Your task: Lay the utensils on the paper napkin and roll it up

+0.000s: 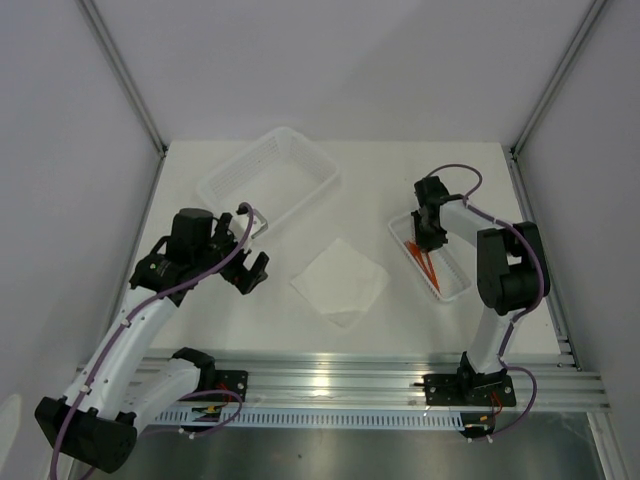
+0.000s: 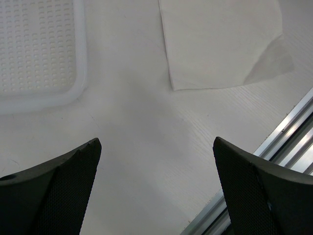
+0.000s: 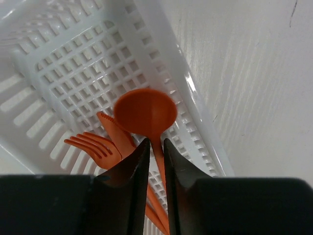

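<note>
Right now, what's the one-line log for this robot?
left gripper open, apart from napkin | right gripper pinching spoon in tray | napkin bare

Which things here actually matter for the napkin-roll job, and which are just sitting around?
Job:
- spoon
- fork
- third orange piece, beside them in the narrow tray
- paper napkin

Lying about:
- large mesh basket

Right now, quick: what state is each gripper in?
Left gripper: open, holding nothing.
Right gripper: closed on the neck of the spoon, which lies in the tray.
</note>
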Controlling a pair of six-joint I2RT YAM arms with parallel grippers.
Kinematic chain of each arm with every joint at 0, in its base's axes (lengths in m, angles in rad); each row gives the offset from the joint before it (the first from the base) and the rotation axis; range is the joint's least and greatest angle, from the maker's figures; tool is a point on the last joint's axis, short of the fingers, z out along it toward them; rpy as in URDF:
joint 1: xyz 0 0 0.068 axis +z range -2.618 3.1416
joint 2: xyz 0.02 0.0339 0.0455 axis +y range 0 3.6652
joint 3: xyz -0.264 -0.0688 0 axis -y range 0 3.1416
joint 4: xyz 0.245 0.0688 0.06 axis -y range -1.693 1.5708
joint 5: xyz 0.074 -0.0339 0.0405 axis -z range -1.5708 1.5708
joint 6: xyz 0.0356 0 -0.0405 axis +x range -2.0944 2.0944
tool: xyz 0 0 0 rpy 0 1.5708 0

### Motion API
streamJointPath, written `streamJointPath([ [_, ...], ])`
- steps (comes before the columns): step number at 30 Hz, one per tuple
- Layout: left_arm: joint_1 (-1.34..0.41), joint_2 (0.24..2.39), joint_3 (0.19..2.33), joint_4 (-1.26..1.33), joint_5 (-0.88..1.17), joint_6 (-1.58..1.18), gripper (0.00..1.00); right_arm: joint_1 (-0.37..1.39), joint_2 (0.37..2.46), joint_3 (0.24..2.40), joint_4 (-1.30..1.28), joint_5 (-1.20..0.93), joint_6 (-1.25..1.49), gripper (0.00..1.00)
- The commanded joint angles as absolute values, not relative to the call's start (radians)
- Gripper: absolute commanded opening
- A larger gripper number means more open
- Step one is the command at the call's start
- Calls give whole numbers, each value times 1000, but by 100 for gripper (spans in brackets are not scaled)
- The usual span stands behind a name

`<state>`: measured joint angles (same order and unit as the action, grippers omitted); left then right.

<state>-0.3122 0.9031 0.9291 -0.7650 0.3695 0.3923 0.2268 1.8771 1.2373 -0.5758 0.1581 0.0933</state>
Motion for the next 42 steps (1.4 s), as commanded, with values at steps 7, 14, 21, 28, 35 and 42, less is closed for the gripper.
streamJointPath([
  [7,-318,877,923,-746,374,391,100,250,1824,1229,-592,144,63,6],
  [14,-318,877,920,-744,379,394,99,299,1792,1293,-647,288,46,0],
  [21,-318,876,917,-742,380,394,100,331,1706,1350,-672,406,40,0],
  [28,-318,879,913,-735,374,394,99,448,1641,1397,-686,679,110,0],
  [35,-318,923,928,-718,287,391,100,630,1543,1298,-458,292,452,0],
  [42,-318,997,962,-693,202,399,99,722,1787,1431,-515,207,590,0],
])
